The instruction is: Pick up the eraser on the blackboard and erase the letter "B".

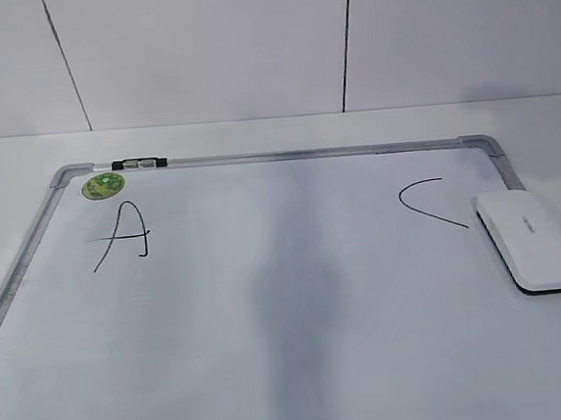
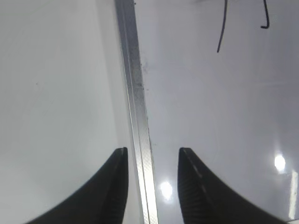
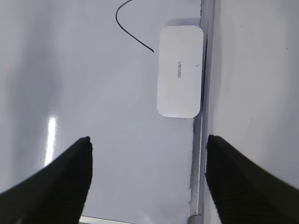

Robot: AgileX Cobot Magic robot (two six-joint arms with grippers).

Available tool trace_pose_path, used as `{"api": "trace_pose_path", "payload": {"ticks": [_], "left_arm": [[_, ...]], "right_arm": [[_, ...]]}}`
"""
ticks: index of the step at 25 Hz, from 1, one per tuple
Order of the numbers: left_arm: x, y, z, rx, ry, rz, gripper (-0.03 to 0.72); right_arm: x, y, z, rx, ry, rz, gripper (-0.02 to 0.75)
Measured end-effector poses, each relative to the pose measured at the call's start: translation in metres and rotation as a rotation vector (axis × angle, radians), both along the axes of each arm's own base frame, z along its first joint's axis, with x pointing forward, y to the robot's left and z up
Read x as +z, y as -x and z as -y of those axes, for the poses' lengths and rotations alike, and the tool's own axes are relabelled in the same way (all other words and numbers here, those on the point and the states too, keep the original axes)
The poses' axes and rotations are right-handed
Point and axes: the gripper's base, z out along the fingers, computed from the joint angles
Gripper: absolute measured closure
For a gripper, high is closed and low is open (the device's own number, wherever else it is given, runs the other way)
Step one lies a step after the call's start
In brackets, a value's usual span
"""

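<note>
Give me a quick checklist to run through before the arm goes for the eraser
1. Eraser in sight, lying flat at the board's right edge: ok.
2. Right gripper open and empty: ok.
3. Right gripper lined up on the eraser: not ok, the eraser lies ahead of it and a little to the right.
4. Left gripper open, over the board's left frame rail, away from the eraser: ok.
5. Letter B to erase: not ok, only the A and C show, with bare board between them.
6. Marker out of the way, at the top rail: ok.
</note>
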Motion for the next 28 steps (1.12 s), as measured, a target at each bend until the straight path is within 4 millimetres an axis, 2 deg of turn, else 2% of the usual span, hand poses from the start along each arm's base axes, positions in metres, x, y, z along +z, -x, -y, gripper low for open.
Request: {"api": "trace_pose_path", "payload": {"ticks": [4,7,14,19,22,28], "left_arm": [[0.027,0.033,0.001,-0.001,-0.004,0.077,0.421],[0.046,0.064,0.002,-0.002,-0.006,0.145,0.422],[0.092,0.144,0.004,-0.006,-0.012,0.367,0.421],[0.121,0.2,0.006,-0.007,-0.019,0.57,0.422],[0.127,0.231,0.008,-0.01,-0.014,0.659,0.43],[0.118,0.282,0.011,-0.017,0.001,0.777,0.45]], "right_arm": [[0.02,0.045,0.003,0.005,-0.005,0.112,0.143],[0.026,0.078,0.006,0.013,0.0,0.182,0.144],[0.015,0.147,0.014,0.013,0.019,0.304,0.144],[0.002,0.187,0.021,0.0,0.064,0.396,0.144],[-0.009,0.205,0.025,-0.012,0.092,0.443,0.144],[-0.038,0.233,0.029,-0.02,0.108,0.509,0.144]]}}
